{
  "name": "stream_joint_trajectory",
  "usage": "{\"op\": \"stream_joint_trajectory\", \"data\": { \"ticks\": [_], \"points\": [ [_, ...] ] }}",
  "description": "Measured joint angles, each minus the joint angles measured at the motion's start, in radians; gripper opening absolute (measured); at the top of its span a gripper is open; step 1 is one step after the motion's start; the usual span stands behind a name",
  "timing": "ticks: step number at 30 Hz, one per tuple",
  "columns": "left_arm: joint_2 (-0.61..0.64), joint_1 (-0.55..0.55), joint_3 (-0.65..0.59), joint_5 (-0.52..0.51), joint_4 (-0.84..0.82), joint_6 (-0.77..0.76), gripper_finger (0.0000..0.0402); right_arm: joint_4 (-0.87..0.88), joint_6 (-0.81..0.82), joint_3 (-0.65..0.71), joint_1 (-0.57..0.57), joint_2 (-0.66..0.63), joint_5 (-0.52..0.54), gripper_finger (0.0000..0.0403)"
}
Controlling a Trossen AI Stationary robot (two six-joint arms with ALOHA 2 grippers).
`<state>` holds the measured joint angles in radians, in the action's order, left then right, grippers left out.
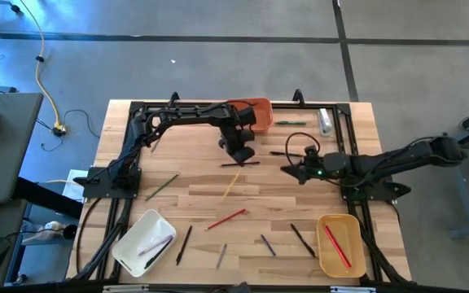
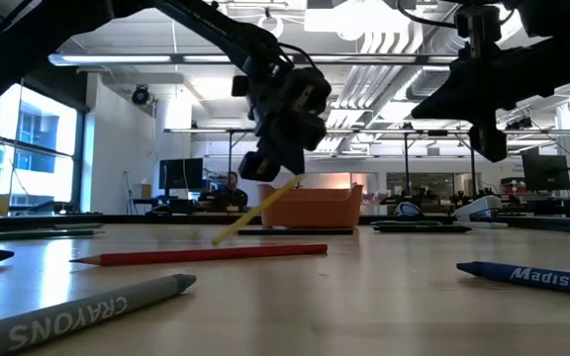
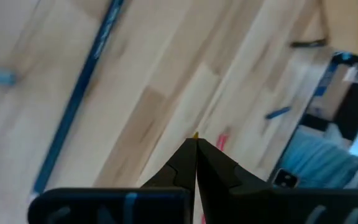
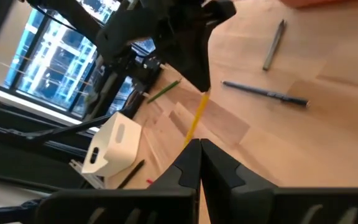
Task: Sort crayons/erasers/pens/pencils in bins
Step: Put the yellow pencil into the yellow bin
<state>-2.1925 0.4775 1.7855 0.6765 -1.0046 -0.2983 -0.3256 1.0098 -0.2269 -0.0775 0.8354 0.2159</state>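
My left gripper (image 1: 239, 156) hovers over the table's middle, near the orange bin (image 1: 255, 112), and is shut on a wood-yellow pencil (image 1: 231, 185). The pencil slants down from it toward the near edge. To its right my right gripper (image 1: 286, 169) is shut, holds nothing and points at the left gripper (image 4: 191, 56). Farther forward stand the white bin (image 1: 145, 242) at the near left, with grey sticks in it, and the tan-yellow bin (image 1: 338, 244) at the near right, with a red stick in it. Several loose sticks lie flat on the wood. My left gripper pinches the yellow pencil's upper end (image 4: 202, 98) between its two fingers, which slant downward. A bit of yellow (image 3: 195, 134) shows at the fingertips. The pencil hangs tilted below them. Whether its lower end (image 2: 218, 238) touches the table, I cannot tell.
A black pen (image 1: 241, 164) lies under the left gripper. A red pencil (image 1: 226, 218), a green one (image 1: 161, 185) and black and grey sticks (image 1: 184, 242) lie toward the near edge. A white tube (image 1: 325, 120) and a green stick (image 1: 290, 122) lie at the far right.
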Motion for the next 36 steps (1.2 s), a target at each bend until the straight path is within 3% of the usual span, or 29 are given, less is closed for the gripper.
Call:
{"op": "stream_joint_trajectory", "data": {
  "ticks": [11,21,23,26,31,36],
  "points": [
    [0.0,0.0,0.0,0.124,0.19,-0.113,0.0,-0.152,0.115,0.0,-0.03,0.141,0.018,0.0006],
    [0.014,-0.019,-0.002,0.093,0.176,-0.025,0.0,-0.112,0.16,-0.032,-0.027,0.288,0.005,0.0105],
    [0.041,-0.029,-0.002,0.051,0.163,0.028,0.0,-0.019,0.161,-0.089,-0.024,0.295,-0.012,0.0116],
    [0.098,-0.036,-0.049,0.012,0.182,0.076,0.0,0.27,0.171,-0.21,-0.021,0.311,-0.018,0.012],
    [0.214,-0.046,-0.224,-0.033,0.379,0.044,0.0,0.715,0.304,-0.422,0.006,0.382,-0.02,0.0121],
    [0.358,-0.055,-0.482,-0.091,0.735,-0.091,0.0,0.789,0.39,-0.551,0.04,0.524,-0.073,0.0121]
  ]
}}
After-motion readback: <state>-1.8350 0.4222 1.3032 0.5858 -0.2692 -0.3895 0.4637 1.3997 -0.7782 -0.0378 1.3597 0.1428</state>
